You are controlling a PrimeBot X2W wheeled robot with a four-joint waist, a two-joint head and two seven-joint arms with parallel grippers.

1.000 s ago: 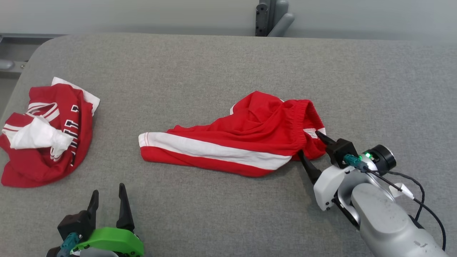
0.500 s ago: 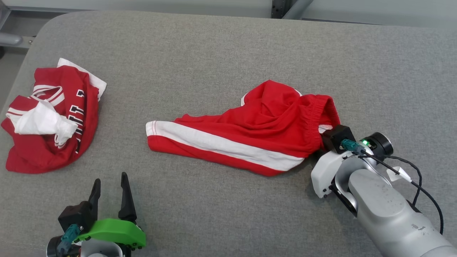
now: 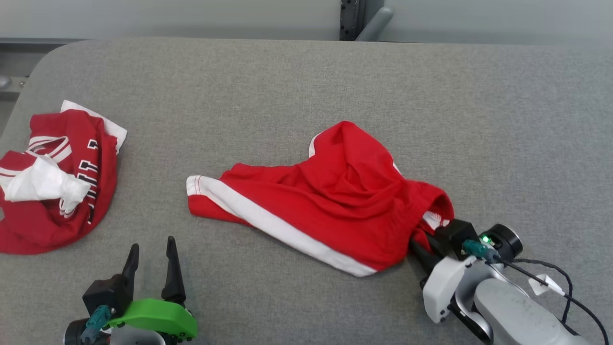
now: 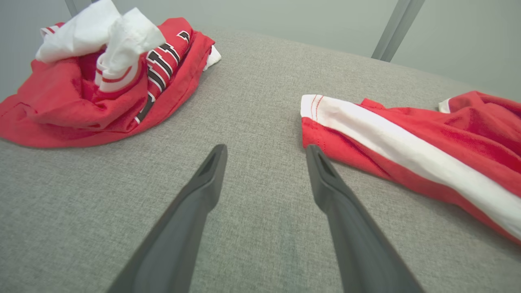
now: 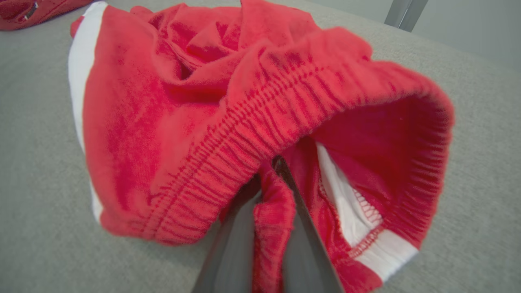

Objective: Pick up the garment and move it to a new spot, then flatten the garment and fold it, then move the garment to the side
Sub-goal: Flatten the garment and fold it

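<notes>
The right gripper is clamping both fingers shut on the elastic waistband of the red shorts, pinching a fold of cloth between them. The shorts are lying crumpled mid-table, with the white-striped leg pointing left. The left gripper is holding its fingers spread wide, gripping nothing, near that leg's hem but apart from it.

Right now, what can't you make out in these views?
Right gripper fingertips: buried in the red shorts waistband, head and right wrist views; how much cloth is pinched is unclear.
Shorts' second leg: bunched under folds, head view.
Red jersey: cut by the left edge, head view; lettering folded, unreadable.
Near fingers: blurred, right wrist view.
</notes>
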